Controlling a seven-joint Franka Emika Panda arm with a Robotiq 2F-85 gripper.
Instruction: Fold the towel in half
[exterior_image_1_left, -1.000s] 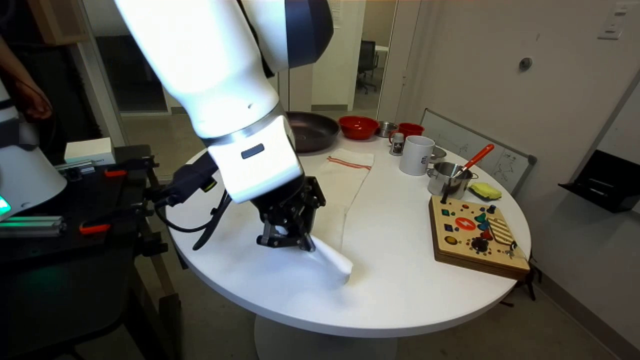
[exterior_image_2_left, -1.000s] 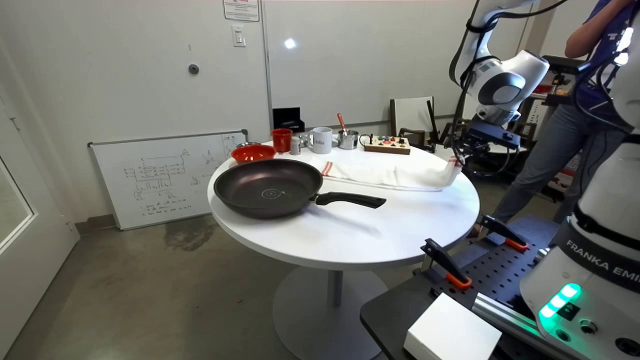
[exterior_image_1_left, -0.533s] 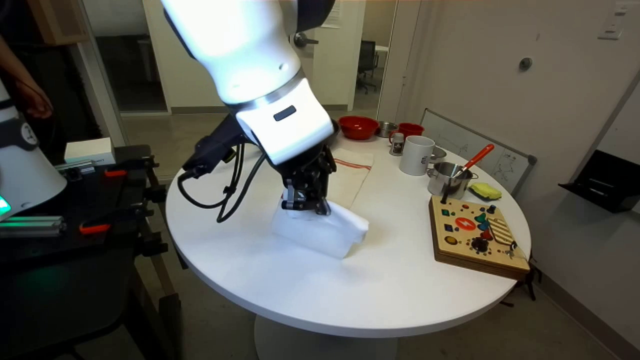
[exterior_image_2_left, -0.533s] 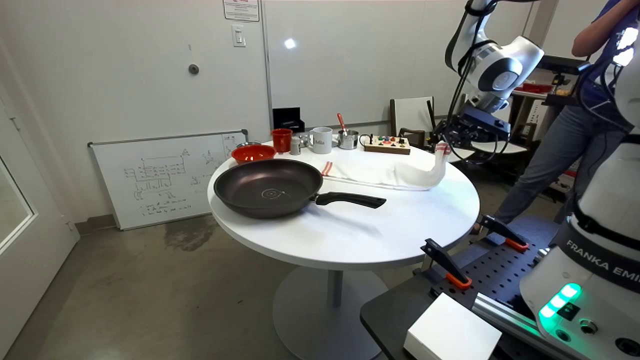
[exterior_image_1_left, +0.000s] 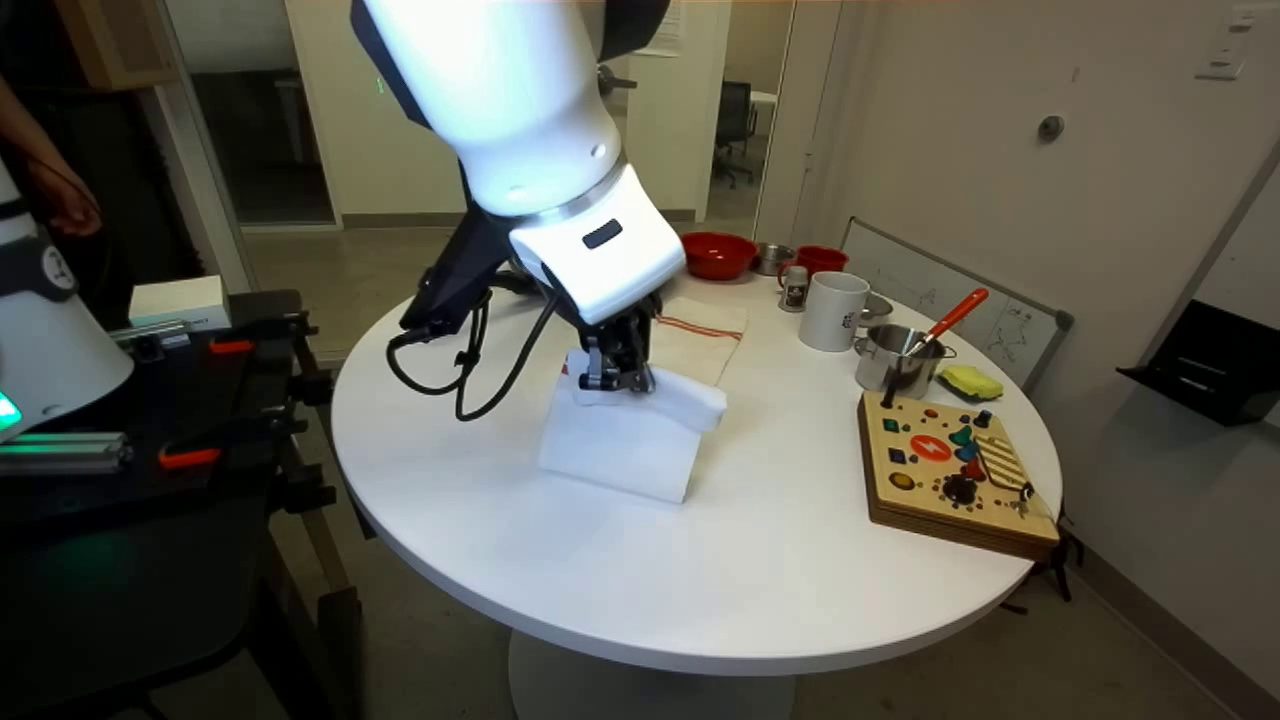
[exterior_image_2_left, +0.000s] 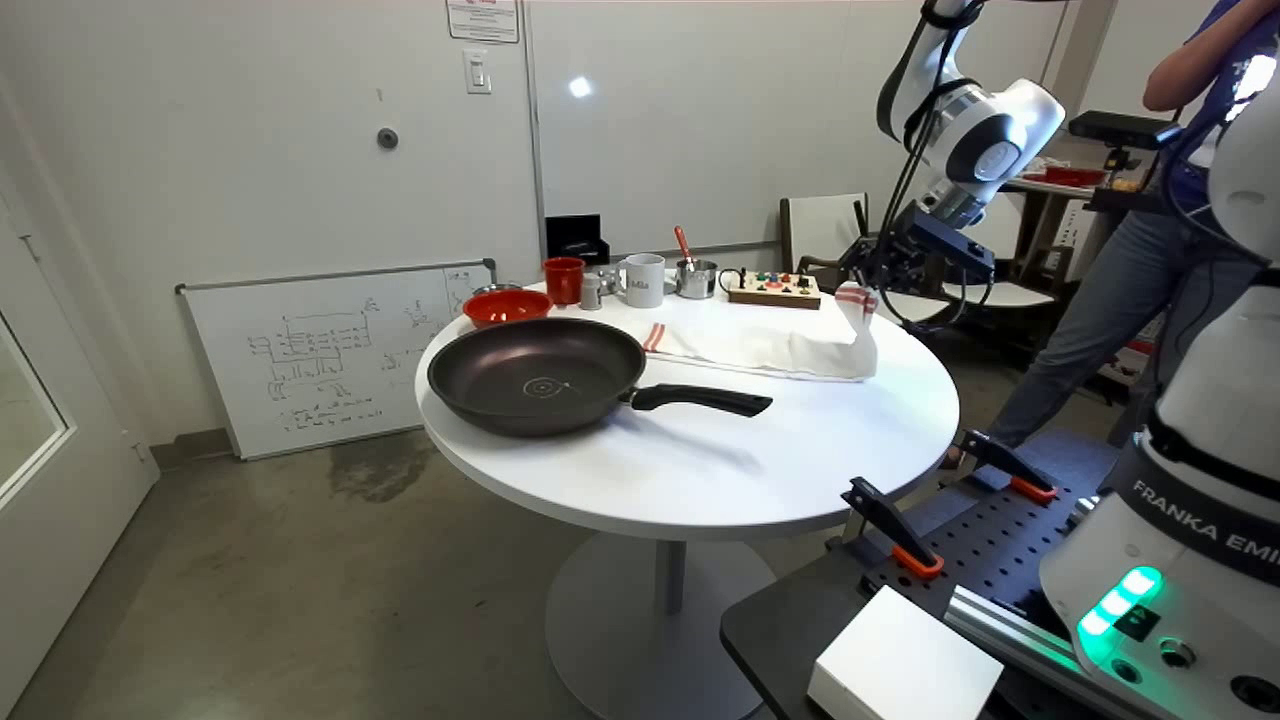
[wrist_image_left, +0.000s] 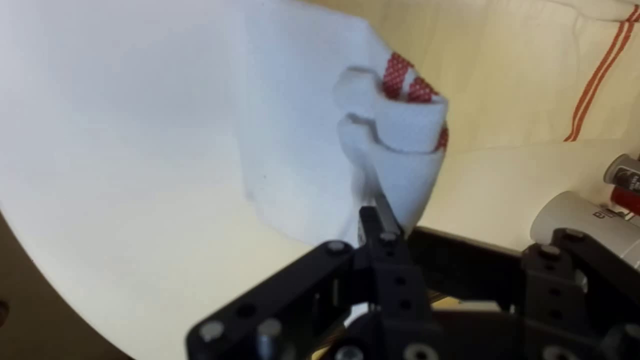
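Table (exterior_image_2_left: 640, 475): towel (exterior_image_2_left: 740, 348) lying on it, one end lifted at the gripper (exterior_image_1_left: 620, 380). In an exterior view, pan (exterior_image_2_left: 520, 395) front left, handle (exterior_image_2_left: 700, 399) pointing right. Towel's flat end just behind pan; bowl (exterior_image_2_left: 507, 307) also behind pan. Far side, left to right: cup (exterior_image_2_left: 564, 284), shaker (exterior_image_2_left: 591, 293), mug (exterior_image_2_left: 645, 282), pot (exterior_image_2_left: 697, 281), toy board (exterior_image_2_left: 773, 291). Utensil (exterior_image_1_left: 957, 313) in pot. Whiteboard (exterior_image_2_left: 330, 355) on floor (exterior_image_2_left: 250, 600), against wall (exterior_image_2_left: 250, 130), behind table to the left.

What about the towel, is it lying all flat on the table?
No, in both exterior views the gripper holds one end of the towel up.
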